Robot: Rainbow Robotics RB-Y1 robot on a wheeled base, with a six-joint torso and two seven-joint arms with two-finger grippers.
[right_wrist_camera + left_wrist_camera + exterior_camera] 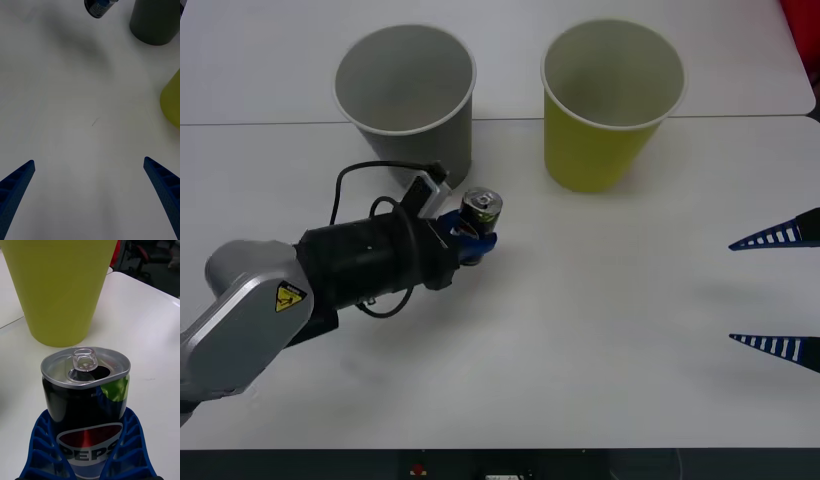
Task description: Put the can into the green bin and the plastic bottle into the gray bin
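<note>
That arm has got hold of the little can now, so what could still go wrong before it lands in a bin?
The left gripper grips the can low, so it might tip or slip. The can is already open, so leftover drink could spill. The gray bin stands nearer than the green bin, so it could bump it or drop there. The right gripper waits open at the table's right.

opened can (480,208) upright, near gray bin (406,95)
</note>
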